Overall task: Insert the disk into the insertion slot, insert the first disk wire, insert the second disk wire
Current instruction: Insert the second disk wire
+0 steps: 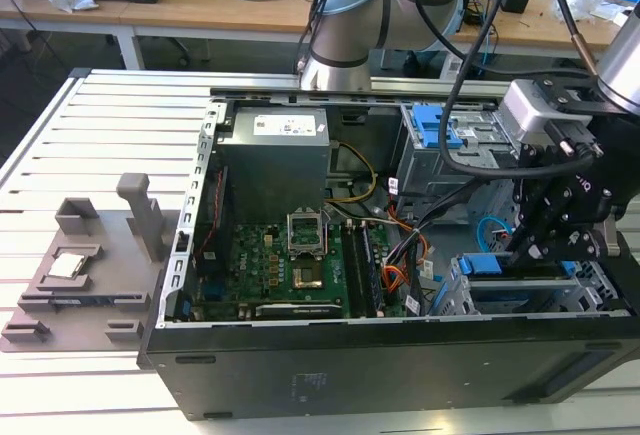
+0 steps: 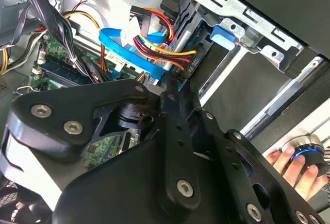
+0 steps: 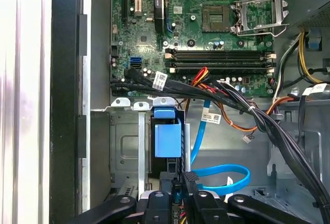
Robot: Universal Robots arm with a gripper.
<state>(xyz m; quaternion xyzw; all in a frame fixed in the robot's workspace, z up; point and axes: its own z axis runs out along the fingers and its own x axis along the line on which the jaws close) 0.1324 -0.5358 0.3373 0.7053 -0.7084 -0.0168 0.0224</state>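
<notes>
One gripper (image 1: 535,240) is seen lowered inside the open computer case (image 1: 300,375), at the silver drive cage on the exterior view's right, where the disk (image 3: 167,136) in its blue caddy is seated in the insertion slot (image 3: 129,147). Whether the fingers are parted or clamped cannot be told. Beside them the second disk wire (image 3: 221,171) is looped, with the first disk wire (image 2: 160,49) close by.

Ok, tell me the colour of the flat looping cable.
Light blue; the second disk wire shows best in the first wrist view.
</notes>
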